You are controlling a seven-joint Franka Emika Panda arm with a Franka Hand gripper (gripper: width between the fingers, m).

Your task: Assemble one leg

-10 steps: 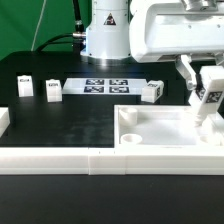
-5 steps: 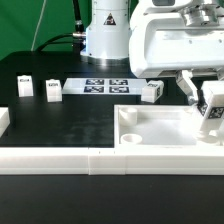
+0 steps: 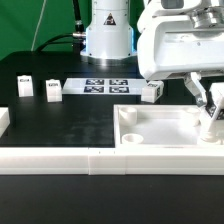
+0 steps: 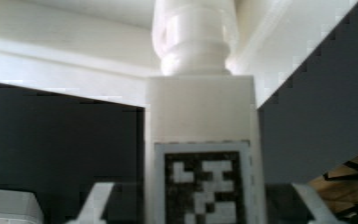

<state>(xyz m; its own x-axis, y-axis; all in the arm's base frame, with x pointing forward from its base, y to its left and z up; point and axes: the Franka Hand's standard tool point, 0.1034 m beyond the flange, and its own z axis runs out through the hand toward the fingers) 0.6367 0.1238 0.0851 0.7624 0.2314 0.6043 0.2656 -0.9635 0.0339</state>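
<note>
- Wrist view: the leg [image 4: 202, 120] is clenched in the hand [image 4: 202, 202], tag toward the camera;
- it should be held upright and lowered squarely into the tray-like part's [image 3: 160, 150] hole.

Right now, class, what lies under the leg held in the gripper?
The leg, clamped in the gripper, hangs over the white tray-like part at the exterior view's right. Any hole below its tip is covered by the leg.

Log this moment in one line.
gripper: shut on leg | leg: over tray-like part's corner at exterior view's right | other legs: loose on table
</note>
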